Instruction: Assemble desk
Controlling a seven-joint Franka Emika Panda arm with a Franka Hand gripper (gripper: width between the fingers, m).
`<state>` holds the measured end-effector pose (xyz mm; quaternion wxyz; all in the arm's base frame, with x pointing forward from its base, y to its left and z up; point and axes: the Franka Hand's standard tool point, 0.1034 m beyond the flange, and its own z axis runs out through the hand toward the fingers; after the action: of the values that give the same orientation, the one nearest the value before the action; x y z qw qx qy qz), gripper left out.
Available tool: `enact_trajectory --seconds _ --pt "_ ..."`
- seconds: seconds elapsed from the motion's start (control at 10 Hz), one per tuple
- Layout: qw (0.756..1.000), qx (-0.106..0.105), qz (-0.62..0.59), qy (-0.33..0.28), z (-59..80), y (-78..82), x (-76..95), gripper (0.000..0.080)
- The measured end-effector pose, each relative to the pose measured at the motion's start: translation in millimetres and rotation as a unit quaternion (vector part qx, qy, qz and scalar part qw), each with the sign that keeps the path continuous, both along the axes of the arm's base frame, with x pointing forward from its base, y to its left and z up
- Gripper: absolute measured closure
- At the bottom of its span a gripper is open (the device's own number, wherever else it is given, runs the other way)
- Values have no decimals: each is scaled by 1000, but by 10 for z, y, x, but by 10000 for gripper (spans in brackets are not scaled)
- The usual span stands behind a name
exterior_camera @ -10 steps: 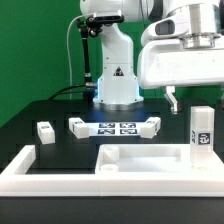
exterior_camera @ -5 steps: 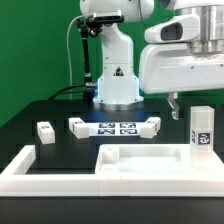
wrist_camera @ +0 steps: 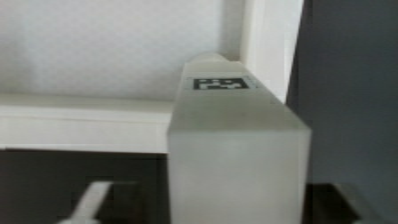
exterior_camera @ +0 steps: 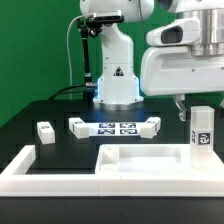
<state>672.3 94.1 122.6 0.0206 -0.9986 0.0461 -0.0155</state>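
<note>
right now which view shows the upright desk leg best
The exterior view: the upright leg shows whole at that view's right, top to base, with a tag on its facing side. The wrist view shows it only close up, blurred and cut off by the frame, with one tag visible.

Place: a robotics lab bench.
Backdrop: a plain green screen (exterior_camera: 30, 50) fills the upper left of the frame.
Surface: a black table (exterior_camera: 50, 112) spans the middle, edged at the lower left by a low white border wall (exterior_camera: 40, 172).
Machine: a white robot arm (exterior_camera: 115, 60) stands at top centre, with a warning triangle on its base and a cable (exterior_camera: 71, 50) beside it.
Tracking aids: the marker board (exterior_camera: 115, 127) lies at centre; a leg (exterior_camera: 201, 130) at the right carries a similar printed tag.
</note>
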Motion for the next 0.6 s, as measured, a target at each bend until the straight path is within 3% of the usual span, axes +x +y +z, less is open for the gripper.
enact_trajectory --seconds 0.4,0.6 --pt "992 5 -129 5 -8 -8 -2 512" --pt "962 14 -271 11 -17 -43 0 512"
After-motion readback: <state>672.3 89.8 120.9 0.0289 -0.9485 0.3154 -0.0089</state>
